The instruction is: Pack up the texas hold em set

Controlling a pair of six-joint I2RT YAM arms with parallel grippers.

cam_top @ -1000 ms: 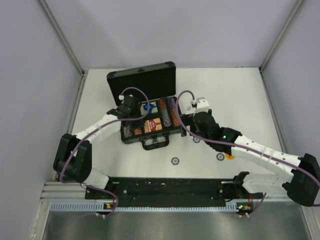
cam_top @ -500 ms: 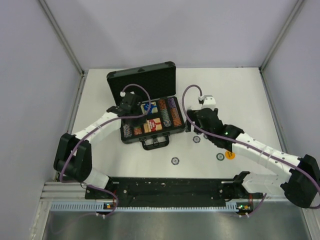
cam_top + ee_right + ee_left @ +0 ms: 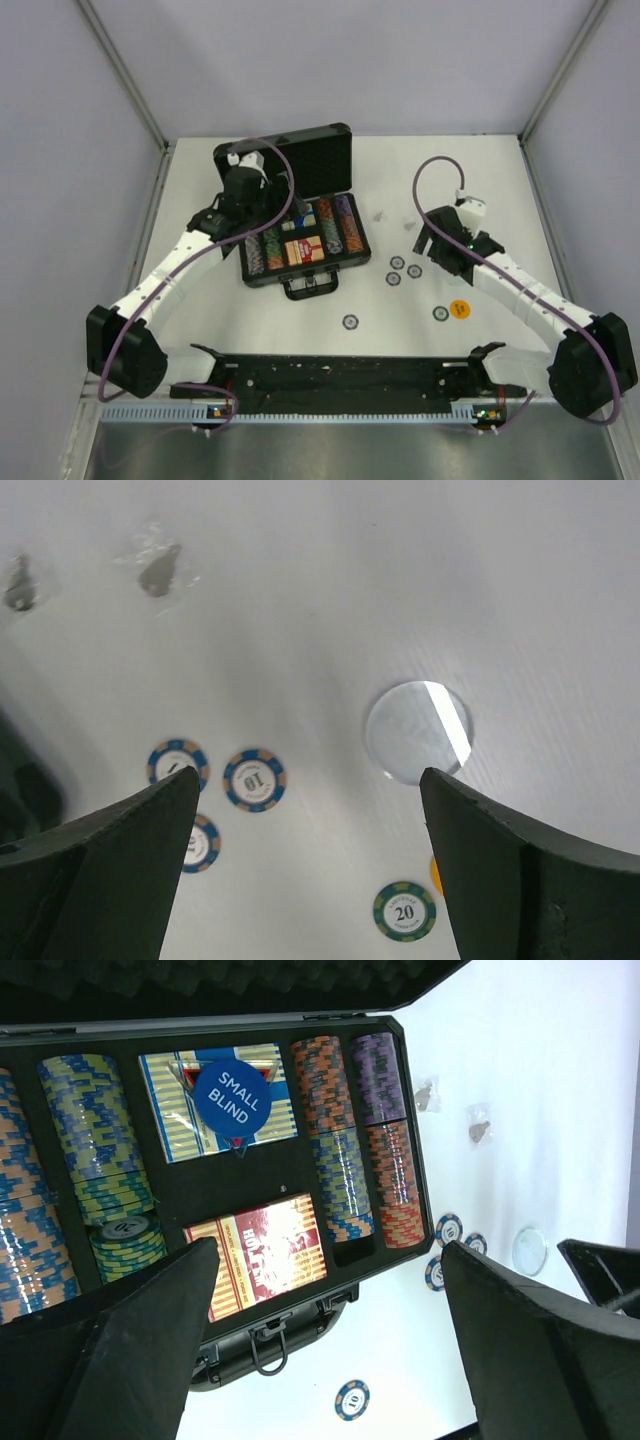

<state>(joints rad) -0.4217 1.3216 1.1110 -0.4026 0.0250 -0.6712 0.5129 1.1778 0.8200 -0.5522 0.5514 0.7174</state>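
**Top and wrist views.** Case [image 3: 265,279] lies open at frame centre, long axis roughly left–right, with a foam-lined lid [image 3: 300,155], ridged chip rows [image 3: 340,1140] and glossy card decks [image 3: 262,1260]. Left claw [image 3: 325,1260] hangs over it, spread wide, empty. Right claw [image 3: 308,780], wide and empty, stands above a glossy white disc [image 3: 418,731]. Three flat round chips [image 3: 254,779] lie lower left, nearest this arm.

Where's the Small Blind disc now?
In the left wrist view the Small Blind disc lies in the open case on the blue card deck, left of the orange chip row.
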